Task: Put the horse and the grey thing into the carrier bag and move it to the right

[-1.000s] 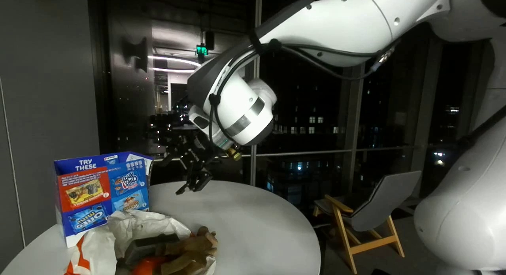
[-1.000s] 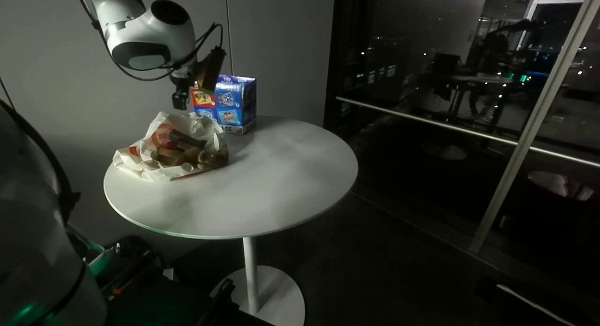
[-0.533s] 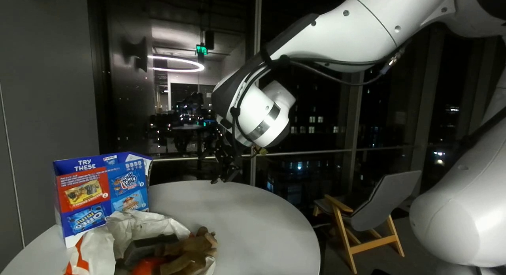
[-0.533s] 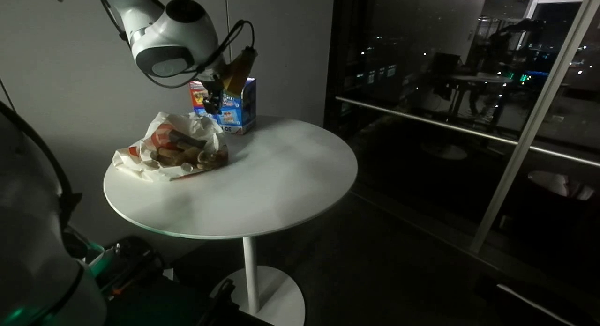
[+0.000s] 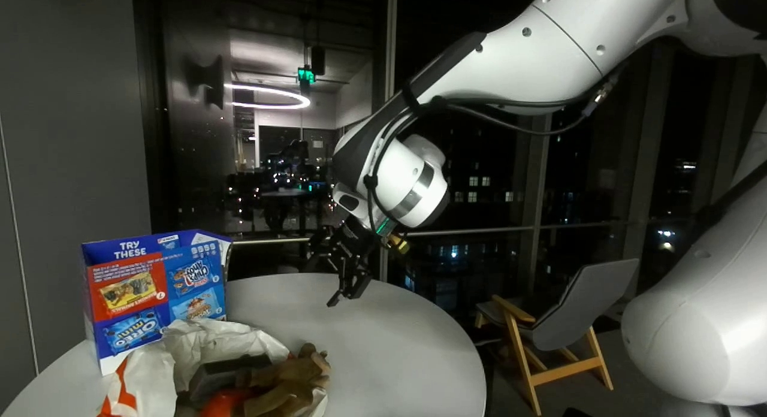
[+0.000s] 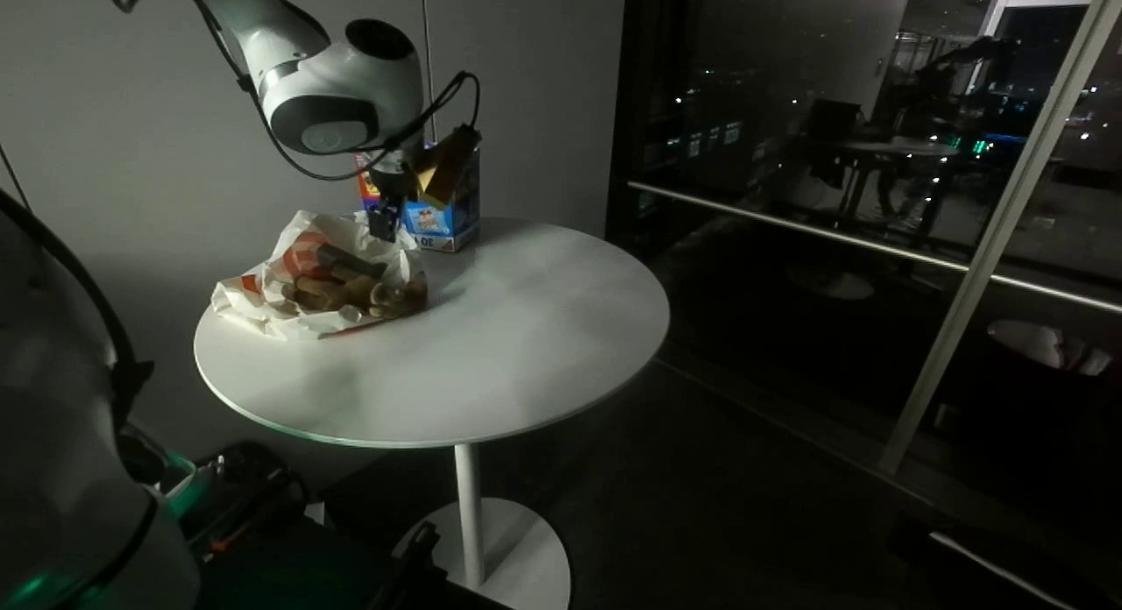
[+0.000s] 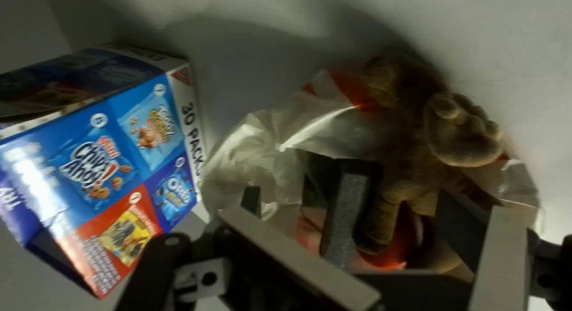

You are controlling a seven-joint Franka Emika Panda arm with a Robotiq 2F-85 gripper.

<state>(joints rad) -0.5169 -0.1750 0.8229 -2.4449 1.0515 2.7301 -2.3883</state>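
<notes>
The white and red carrier bag (image 5: 147, 378) lies on its side, crumpled, on the round table; it also shows in an exterior view (image 6: 254, 308) and the wrist view (image 7: 250, 150). The brown plush horse (image 5: 290, 381) lies in the bag's mouth with its head out past the rim; the wrist view also shows the horse (image 7: 415, 168). The dark grey thing (image 5: 225, 372) lies beside the horse inside the bag, and shows in the wrist view (image 7: 346, 212). My gripper (image 7: 357, 221) is open and empty above the bag; it also shows in both exterior views (image 5: 326, 285) (image 6: 383, 223).
A blue and red snack box (image 5: 156, 294) stands behind the bag, close to the gripper in an exterior view (image 6: 447, 189). The white round table (image 6: 526, 329) has a curved edge. A wall is beside it. A grey chair (image 5: 575, 303) stands beyond the table.
The arm has moved right in both exterior views, then lowered in the last half second. The bag, horse and grey thing have not moved.
</notes>
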